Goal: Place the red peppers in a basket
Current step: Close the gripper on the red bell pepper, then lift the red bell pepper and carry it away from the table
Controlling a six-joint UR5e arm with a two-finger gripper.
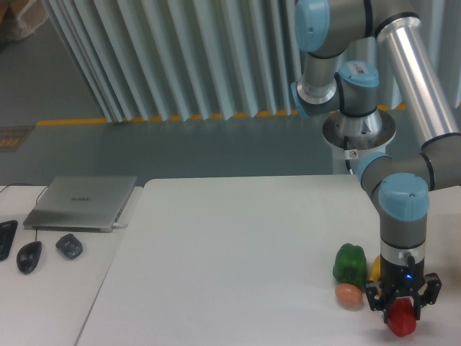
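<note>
The tool (402, 308) is down over the red pepper (402, 323), though whether it grips yet, I cannot tell; the pepper's glossy, lobed skin looks light but slippery.

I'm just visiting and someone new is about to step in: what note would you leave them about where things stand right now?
Pincer: down over the red pepper, fingers on either side; whether it grips yet, cannot tell.
Red pepper: on the table near the front right corner, beside the green pepper, yellow pepper and orange-brown ball.
Done: approach; grasp uncertain.
Left: lift, place in a basket; no basket is in view.
</note>
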